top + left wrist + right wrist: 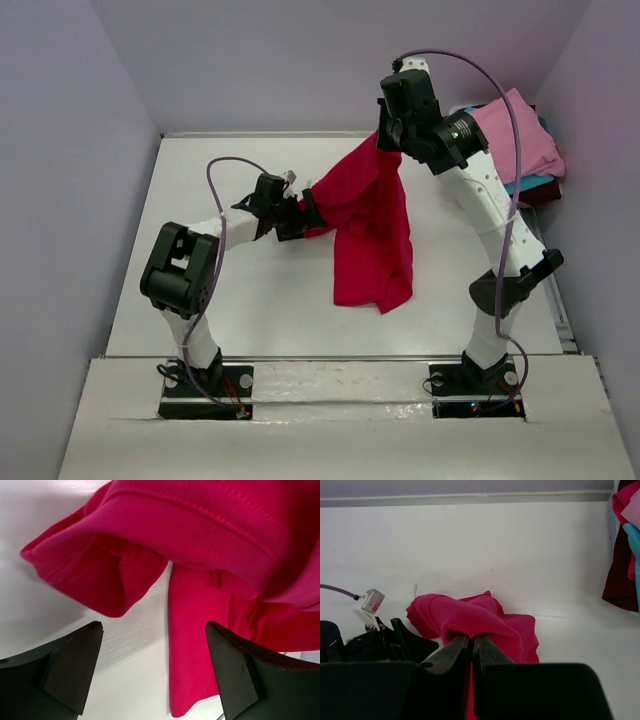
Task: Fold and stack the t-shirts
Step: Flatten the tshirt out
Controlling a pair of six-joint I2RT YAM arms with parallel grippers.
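Note:
A crimson-red t-shirt (372, 225) hangs from my right gripper (388, 137), which is raised over the back of the table, and its lower end trails onto the white table (250, 310). In the right wrist view the jaws of the right gripper (472, 641) are pressed together on a fold of this red t-shirt (470, 617). My left gripper (305, 215) is at the shirt's left edge, open. In the left wrist view the left gripper (154, 626) has its fingers wide apart just under a sleeve of the red t-shirt (95, 575), with nothing gripped.
A pile of other t-shirts (520, 140) lies at the back right corner, pink on top with teal (527, 184) and dark maroon (548, 194) below; its edge shows in the right wrist view (622, 555). Walls close off the table's left, back and right.

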